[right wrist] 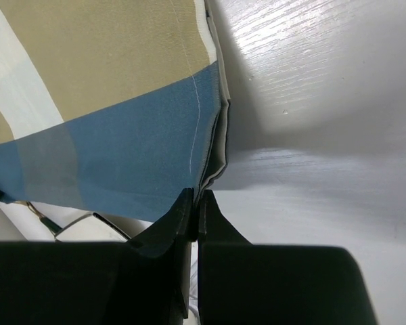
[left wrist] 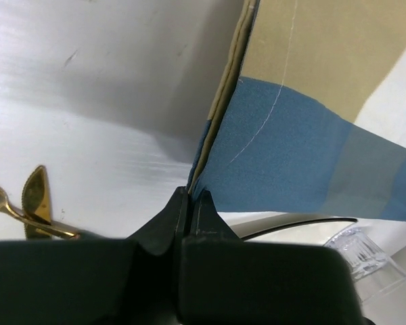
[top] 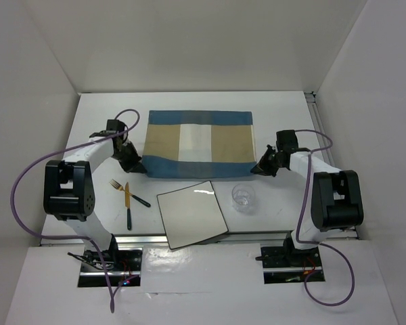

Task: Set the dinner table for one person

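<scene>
Placemat spreading: left hand (top: 134,164) and right hand (top: 260,167), each clamped on a near corner of the striped placemat (top: 199,144) toward 12 o'clock on the all-bearing white surface (top: 101,122), should draw evenly, cloth taut and square, short of the plate (top: 191,214) at 6 o'clock.

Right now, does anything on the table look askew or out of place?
Yes. The plate sits at an angle, its near corner apparently past the table's front edge. The fork and knife lie crossed left of it. The left claw and right claw each pinch a near corner of the placemat.
</scene>
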`<state>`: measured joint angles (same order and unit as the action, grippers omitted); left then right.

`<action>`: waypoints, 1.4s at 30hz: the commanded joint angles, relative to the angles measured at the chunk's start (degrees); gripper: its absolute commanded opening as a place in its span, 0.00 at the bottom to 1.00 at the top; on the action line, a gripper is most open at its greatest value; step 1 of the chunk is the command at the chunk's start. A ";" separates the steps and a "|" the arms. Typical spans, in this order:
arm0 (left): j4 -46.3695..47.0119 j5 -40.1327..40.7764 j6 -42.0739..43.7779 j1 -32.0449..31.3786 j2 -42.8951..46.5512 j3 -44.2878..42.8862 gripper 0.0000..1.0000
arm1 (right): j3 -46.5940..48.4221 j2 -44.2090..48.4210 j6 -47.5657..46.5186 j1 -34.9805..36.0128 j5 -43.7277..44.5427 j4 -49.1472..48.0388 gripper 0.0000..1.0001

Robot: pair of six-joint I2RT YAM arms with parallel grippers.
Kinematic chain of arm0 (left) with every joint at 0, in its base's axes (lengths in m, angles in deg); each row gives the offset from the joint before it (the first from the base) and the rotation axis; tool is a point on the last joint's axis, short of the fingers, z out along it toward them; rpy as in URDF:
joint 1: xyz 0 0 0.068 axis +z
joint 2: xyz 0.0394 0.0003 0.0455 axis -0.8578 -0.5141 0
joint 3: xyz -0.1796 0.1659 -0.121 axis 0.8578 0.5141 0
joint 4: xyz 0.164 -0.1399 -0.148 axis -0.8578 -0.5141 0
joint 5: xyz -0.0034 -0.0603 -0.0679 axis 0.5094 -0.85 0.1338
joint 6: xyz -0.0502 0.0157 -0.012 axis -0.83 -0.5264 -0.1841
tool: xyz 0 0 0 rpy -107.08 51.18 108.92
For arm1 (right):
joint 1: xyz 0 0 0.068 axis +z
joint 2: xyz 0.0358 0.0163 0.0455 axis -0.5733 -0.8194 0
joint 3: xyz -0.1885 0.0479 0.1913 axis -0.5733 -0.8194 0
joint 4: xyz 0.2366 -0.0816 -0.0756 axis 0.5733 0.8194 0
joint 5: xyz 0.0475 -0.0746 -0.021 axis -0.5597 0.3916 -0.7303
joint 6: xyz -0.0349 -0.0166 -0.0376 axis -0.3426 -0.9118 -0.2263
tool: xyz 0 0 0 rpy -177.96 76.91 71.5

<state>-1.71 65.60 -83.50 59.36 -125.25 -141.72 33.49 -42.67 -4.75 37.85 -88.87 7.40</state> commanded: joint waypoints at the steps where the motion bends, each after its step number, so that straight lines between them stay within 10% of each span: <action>1: -1.34 2.88 0.58 0.14 2.61 1.67 0.00 | 1.30 -0.28 -0.79 0.47 0.99 -1.53 0.00; 18: -3.88 6.13 -0.48 0.14 3.75 4.83 0.03 | 0.07 -0.56 0.36 0.99 4.15 -1.54 0.02; 22: -5.55 7.19 -0.48 0.14 3.23 3.78 0.75 | 0.24 1.55 0.45 1.52 6.88 -0.14 0.61; 25: -6.08 7.19 0.05 0.14 3.75 2.20 0.95 | 2.09 2.61 -0.78 2.13 9.25 2.15 0.79; 42: -14.52 11.76 7.51 -1.61 1.83 -20.12 0.91 | 7.47 25.11 -3.61 13.45 19.27 26.84 0.80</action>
<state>-13.84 77.77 -78.98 59.03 -120.98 -160.65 41.62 -19.61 -8.88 47.80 -72.37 24.58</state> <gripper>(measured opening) 0.915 0.796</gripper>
